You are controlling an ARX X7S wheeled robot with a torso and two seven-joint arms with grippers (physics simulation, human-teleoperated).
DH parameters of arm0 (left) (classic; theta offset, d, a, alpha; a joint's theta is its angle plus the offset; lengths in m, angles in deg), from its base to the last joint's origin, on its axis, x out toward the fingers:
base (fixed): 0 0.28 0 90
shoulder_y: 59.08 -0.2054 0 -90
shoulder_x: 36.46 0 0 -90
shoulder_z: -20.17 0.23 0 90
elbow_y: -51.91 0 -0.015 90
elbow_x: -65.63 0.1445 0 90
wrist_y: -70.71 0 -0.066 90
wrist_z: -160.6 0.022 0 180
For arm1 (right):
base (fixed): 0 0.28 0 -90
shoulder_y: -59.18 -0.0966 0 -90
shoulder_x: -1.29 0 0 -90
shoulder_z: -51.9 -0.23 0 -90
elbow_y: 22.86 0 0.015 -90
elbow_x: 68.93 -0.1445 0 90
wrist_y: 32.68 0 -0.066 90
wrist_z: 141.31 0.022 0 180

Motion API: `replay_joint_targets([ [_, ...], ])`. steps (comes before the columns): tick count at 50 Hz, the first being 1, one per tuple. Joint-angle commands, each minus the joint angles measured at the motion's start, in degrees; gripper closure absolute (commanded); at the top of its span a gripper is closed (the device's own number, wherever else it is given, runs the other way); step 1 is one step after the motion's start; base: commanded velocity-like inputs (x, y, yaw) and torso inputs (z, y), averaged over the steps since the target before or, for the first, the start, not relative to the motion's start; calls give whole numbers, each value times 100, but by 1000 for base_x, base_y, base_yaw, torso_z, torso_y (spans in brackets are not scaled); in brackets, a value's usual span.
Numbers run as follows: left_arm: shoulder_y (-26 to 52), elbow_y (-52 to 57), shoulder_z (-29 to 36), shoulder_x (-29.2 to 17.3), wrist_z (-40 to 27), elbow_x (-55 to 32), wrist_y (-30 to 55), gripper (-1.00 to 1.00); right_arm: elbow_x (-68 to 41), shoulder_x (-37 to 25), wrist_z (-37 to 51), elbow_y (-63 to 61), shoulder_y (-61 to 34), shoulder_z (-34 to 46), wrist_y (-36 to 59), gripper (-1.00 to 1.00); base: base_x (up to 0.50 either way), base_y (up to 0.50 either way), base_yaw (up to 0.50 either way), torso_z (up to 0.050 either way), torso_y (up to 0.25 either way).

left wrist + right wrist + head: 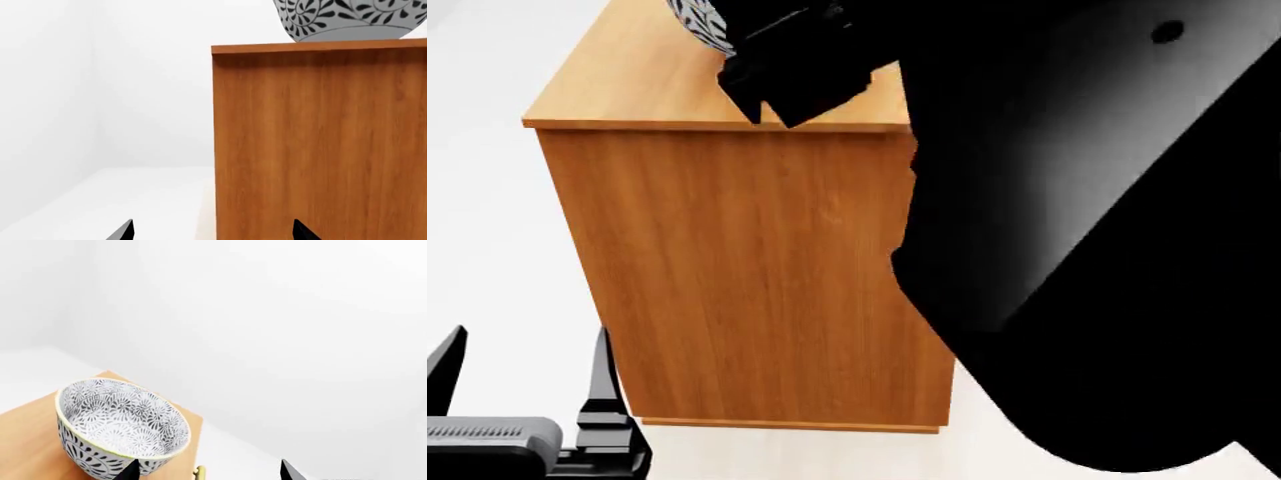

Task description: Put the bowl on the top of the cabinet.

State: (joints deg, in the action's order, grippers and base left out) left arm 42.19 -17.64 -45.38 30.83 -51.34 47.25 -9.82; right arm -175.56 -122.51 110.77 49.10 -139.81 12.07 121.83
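Observation:
The bowl (120,425), white with a dark leaf pattern, stands upright on the flat top of the orange-brown cabinet (761,270), about midway between its left and right edges. In the left wrist view the bowl (347,20) shows above the cabinet's plain side (320,140). My right gripper (208,471) hovers open just beside the bowl, with one fingertip in front of its outer wall and nothing held. In the head view the right arm (1068,200) hides most of the bowl (698,20). My left gripper (527,360) is open and empty, low beside the cabinet (212,231).
White floor (133,200) and white walls surround the cabinet. A brass handle (199,472) pokes out under the cabinet's top edge. The right arm fills the right half of the head view.

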Motion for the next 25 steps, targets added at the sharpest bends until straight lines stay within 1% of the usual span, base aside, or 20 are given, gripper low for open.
replay_joint_targets([
  [1,7,37,-11,-12,-43,-4,21,-100,-523,-1070,282,-1188,579,-534,-365,-100,0,0,0,0,0],
  [7,20,33,10,-6,-64,18,44,-100,-278,-1609,31,-1666,1144,-857,-672,-100,0,0,0,0,0],
  [11,56,-41,-6,13,-55,2,16,-100,278,-2042,-291,-2078,1931,-1033,-986,-100,0,0,0,0,0],
  [13,56,-53,4,19,-52,8,4,-100,431,-2100,-364,-2147,2087,-1045,-1038,-100,0,0,0,0,0],
  [14,40,-59,-1,7,-41,6,-22,-100,861,-2258,-484,-2285,2525,-1043,-1194,-100,0,0,0,0,0],
  [18,57,-76,-13,10,-45,-11,-20,-100,1532,-2472,-691,-2438,3277,-1022,-1541,-100,0,0,0,0,0],
  [20,50,-54,-2,7,-52,1,-20,-100,2072,-2611,-914,-2522,3887,-973,-1881,-100,0,0,0,0,0],
  [25,69,-71,6,18,-59,2,-17,-100,2876,-2745,-1309,-2432,4819,-826,-2476,-100,0,0,0,0,0],
])
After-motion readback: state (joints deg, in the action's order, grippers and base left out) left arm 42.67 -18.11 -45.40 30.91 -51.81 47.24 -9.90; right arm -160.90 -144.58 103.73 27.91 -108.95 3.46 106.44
